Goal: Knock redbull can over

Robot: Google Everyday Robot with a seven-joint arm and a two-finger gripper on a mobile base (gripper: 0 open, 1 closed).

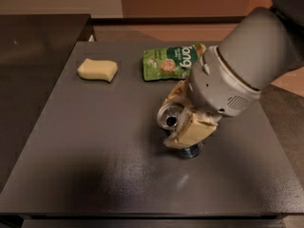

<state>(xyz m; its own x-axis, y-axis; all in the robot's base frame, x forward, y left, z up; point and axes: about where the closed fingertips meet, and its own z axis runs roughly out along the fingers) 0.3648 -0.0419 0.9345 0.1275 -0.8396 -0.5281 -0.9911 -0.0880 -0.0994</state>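
The redbull can [170, 118] is held near the middle of the dark table [95, 146]. It leans to the left, with its shiny silver top and tab facing me and its base [191, 151] lifted off the table. My gripper [183, 114] comes in from the right. Its cream fingers [191, 131] sit on either side of the can's upper body and close on it. The fingers and wrist hide most of the can's side.
A green snack bag [171, 62] lies flat behind the gripper, partly hidden by my arm. A pale yellow sponge [97, 70] lies at the back left. A darker counter [38, 46] adjoins the table's left edge.
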